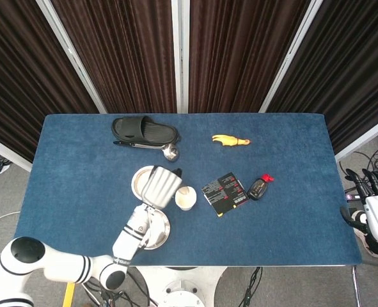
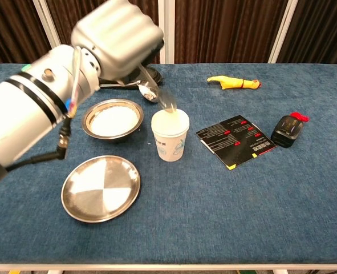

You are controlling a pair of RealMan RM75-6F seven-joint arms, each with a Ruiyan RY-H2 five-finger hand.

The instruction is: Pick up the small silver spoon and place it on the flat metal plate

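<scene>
Flat round metal plate (image 2: 101,188), nearest, bare, at 7 o'clock from the white paper cup (image 2: 170,135). Left hand (image 2: 118,36), fingers curled, holds the small silver spoon (image 2: 167,100), motion-blurred, its bowl just over the cup's rim; grip hidden behind the knuckles. Metal bowl (image 2: 112,120) at the cup's 9 o'clock. Right hand (image 1: 375,208), cut off by the frame edge, fingers apart, holding nothing.
</scene>
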